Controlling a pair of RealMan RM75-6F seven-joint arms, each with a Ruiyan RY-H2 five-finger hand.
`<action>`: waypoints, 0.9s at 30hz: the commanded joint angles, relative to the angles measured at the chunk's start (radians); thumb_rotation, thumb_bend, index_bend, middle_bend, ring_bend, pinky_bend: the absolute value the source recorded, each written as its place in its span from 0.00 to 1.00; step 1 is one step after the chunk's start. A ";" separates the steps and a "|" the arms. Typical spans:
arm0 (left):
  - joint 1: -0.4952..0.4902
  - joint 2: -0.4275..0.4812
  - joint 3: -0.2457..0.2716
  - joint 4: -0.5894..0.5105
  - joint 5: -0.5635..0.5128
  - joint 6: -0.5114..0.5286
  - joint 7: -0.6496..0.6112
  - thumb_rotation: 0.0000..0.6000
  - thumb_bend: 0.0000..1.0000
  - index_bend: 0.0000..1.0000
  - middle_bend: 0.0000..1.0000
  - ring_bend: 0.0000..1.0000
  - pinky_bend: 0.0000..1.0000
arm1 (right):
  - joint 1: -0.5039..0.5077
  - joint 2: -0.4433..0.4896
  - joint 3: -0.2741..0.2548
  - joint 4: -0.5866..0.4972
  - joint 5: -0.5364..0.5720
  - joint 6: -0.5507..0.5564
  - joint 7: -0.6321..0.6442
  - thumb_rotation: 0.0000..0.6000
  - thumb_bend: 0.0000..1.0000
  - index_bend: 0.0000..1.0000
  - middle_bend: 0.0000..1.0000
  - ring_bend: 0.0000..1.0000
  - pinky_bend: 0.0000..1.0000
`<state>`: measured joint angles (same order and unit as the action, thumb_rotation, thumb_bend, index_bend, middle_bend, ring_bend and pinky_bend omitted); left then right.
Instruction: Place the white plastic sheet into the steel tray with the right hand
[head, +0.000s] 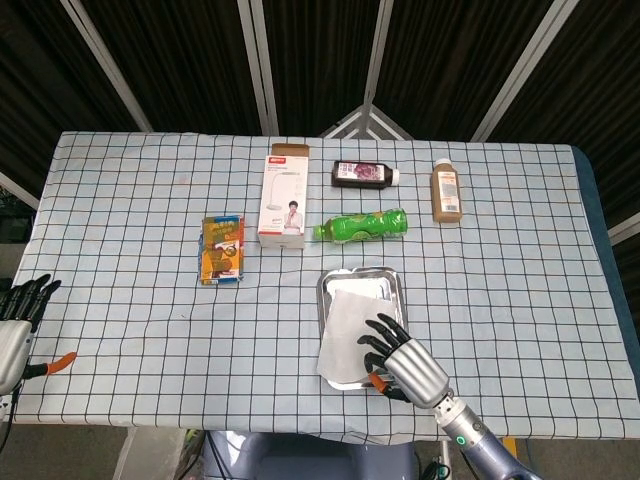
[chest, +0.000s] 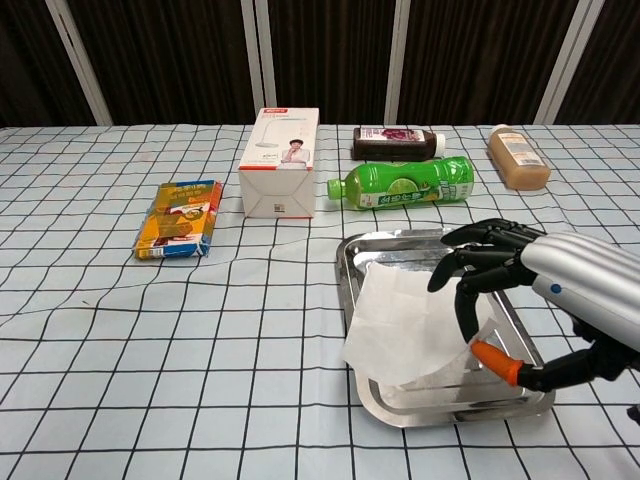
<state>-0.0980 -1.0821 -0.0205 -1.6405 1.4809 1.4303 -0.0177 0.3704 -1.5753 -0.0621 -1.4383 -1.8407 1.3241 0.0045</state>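
The steel tray (head: 376, 285) (chest: 400, 240) lies at the front middle of the checked table. The white plastic sheet (head: 345, 325) (chest: 400, 320) is draped over most of the tray's floor, and its left edge hangs slightly over the left rim. My right hand (head: 402, 362) (chest: 500, 272) hovers over the tray's right front part. It pinches the sheet's right corner between its dark fingers and orange-tipped thumb. My left hand (head: 18, 318) shows only in the head view, at the table's far left edge, fingers apart and holding nothing.
Behind the tray lies a green bottle (head: 362, 225) (chest: 405, 182). Further back are a white box (head: 285, 195), a dark bottle (head: 365, 174) and a brown bottle (head: 446, 192). A colourful snack packet (head: 222, 250) lies to the left.
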 joint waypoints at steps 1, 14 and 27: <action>-0.001 0.000 0.000 0.000 0.000 -0.002 -0.001 1.00 0.00 0.00 0.00 0.00 0.00 | 0.006 -0.006 0.003 0.021 0.012 -0.011 0.008 1.00 0.52 0.76 0.31 0.12 0.09; -0.002 -0.001 0.000 -0.001 -0.001 -0.004 -0.001 1.00 0.00 0.00 0.00 0.00 0.00 | 0.043 0.013 0.000 0.105 -0.007 -0.020 0.007 1.00 0.52 0.76 0.31 0.12 0.08; -0.002 -0.001 0.001 -0.005 -0.003 -0.006 0.001 1.00 0.00 0.00 0.00 0.00 0.00 | 0.048 0.031 -0.014 0.134 -0.004 -0.007 0.009 1.00 0.52 0.75 0.31 0.12 0.07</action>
<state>-0.1004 -1.0831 -0.0198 -1.6450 1.4778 1.4244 -0.0163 0.4195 -1.5445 -0.0747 -1.3040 -1.8452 1.3160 0.0129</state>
